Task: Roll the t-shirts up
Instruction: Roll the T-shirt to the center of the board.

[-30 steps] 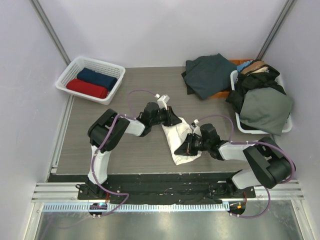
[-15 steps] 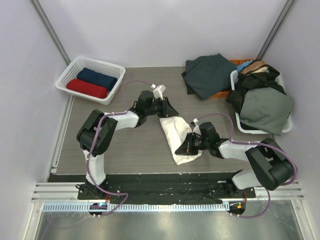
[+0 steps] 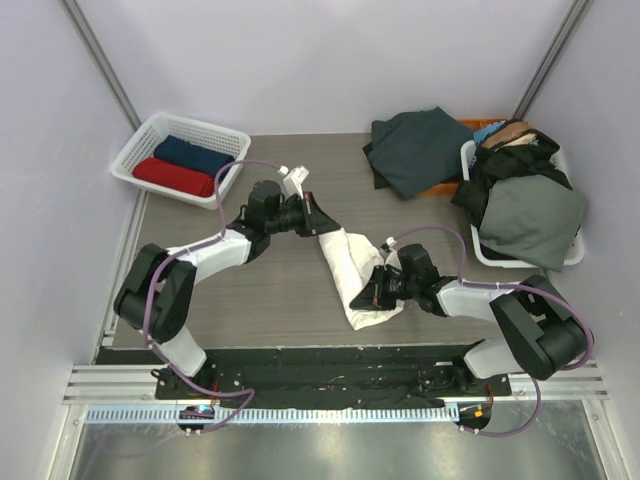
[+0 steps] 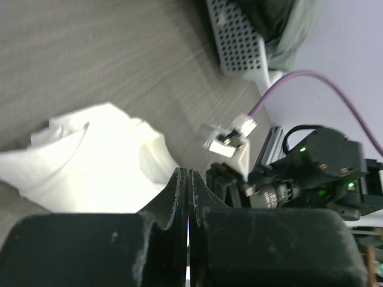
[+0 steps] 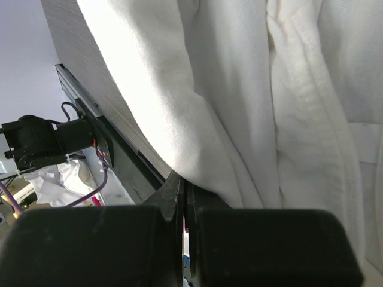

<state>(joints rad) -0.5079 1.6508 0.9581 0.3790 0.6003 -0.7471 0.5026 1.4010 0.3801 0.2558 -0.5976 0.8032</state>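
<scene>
The cream-white t-shirt [image 3: 352, 272] lies bunched in a long fold at the middle of the table; no print shows. My left gripper [image 3: 320, 222] is shut and empty, its tips just off the shirt's far-left end. In the left wrist view the shirt [image 4: 96, 158] lies beyond the closed left gripper [image 4: 188, 174]. My right gripper [image 3: 373, 296] is shut, its tips on the shirt's near end. In the right wrist view the shirt's white fabric [image 5: 251, 89] fills the frame above the closed right gripper [image 5: 182, 182]. A red roll [image 3: 173, 177] and a navy roll [image 3: 194, 156] lie in the basket.
A white lattice basket [image 3: 150, 135] stands at the far left. A dark green garment [image 3: 420, 150] lies at the far right beside a white bin [image 3: 480, 250] heaped with dark and grey-green clothes [image 3: 530, 210]. Walls close in on both sides.
My left gripper has drawn back up and to the left, off the shirt, and the left arm's elbow has swung far left. The right gripper and the shirt have stayed put.
</scene>
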